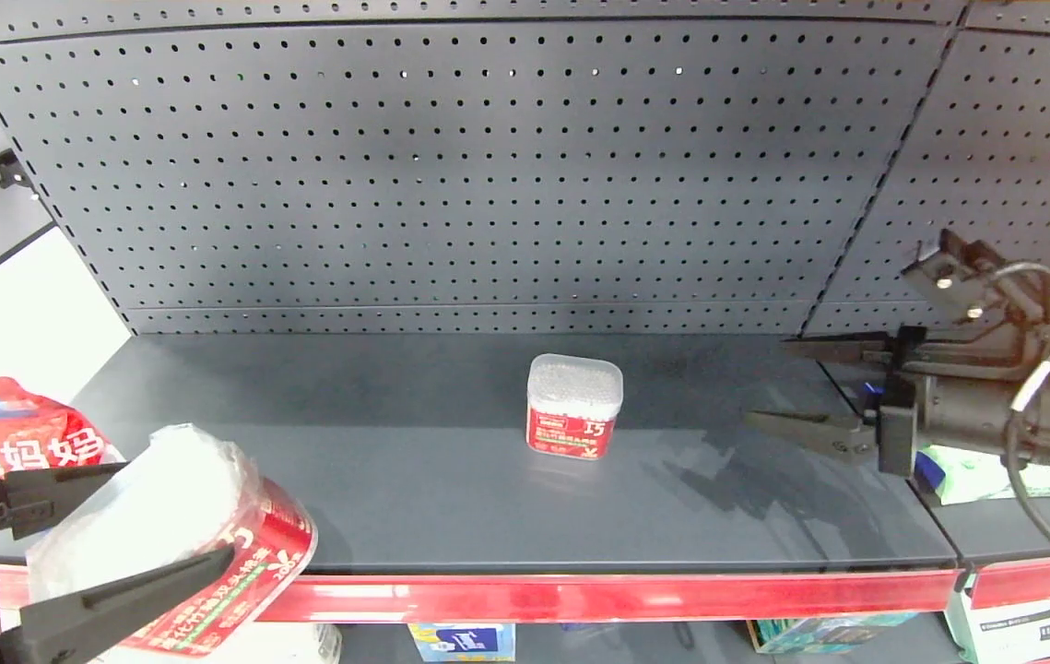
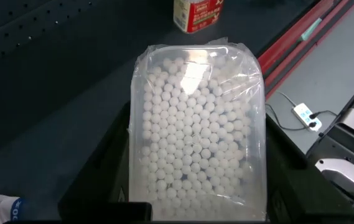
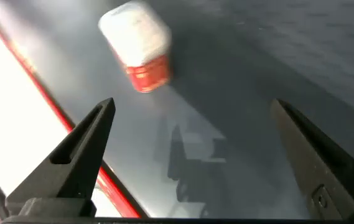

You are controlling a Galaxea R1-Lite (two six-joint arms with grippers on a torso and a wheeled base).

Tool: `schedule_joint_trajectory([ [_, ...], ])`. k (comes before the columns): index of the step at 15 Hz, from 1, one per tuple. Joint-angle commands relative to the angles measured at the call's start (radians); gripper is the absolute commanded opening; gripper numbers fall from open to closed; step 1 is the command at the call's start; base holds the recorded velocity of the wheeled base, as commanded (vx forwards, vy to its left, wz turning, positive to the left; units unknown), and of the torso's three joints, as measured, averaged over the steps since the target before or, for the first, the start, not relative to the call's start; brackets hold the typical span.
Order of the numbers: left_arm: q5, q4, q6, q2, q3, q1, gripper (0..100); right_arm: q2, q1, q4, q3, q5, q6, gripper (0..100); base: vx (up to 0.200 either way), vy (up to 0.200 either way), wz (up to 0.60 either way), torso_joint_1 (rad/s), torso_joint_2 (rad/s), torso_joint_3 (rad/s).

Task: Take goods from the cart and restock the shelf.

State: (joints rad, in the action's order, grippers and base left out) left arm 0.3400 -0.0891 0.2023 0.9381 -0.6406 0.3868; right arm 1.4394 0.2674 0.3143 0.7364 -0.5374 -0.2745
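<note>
Dark grey metal shelf (image 1: 451, 516), pegboard behind: the left gripper (image 1: 181, 510) clamps a clear plastic tub of white cotton swabs (image 1: 156, 489) over the front left corner. The tub is tipped, its red-labelled base toward a matching upright tub (image 1: 574, 406) mid-shelf. The right gripper (image 1: 769, 383) hangs spread and empty over the right end.

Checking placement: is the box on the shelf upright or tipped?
Upright: the box stands on its base on the shelf, lid up.
</note>
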Motion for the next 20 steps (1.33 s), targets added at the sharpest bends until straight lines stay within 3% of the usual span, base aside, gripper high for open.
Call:
schedule_joint_trajectory([
  [1,-0.006,-0.003,-0.001,0.015,0.007,0.032,0,0.118,0.053,0.006,0.014,-0.006,-0.008,100,0.000,0.000,0.00,0.000,0.00,0.000],
  [9,-0.079,-0.003,-0.001,0.021,0.003,0.047,0,0.265,0.130,0.008,0.147,-0.049,-0.029,100,0.000,0.000,0.00,0.000,0.00,0.000],
  [13,-0.098,-0.003,0.000,0.022,0.004,0.047,0,0.323,0.128,0.009,0.172,-0.078,-0.132,100,0.000,0.000,0.00,0.000,0.00,0.000],
  [20,-0.110,-0.003,-0.001,0.022,0.001,0.046,0,0.406,0.157,0.009,0.250,-0.093,-0.163,100,0.000,0.000,0.00,0.000,0.00,0.000],
])
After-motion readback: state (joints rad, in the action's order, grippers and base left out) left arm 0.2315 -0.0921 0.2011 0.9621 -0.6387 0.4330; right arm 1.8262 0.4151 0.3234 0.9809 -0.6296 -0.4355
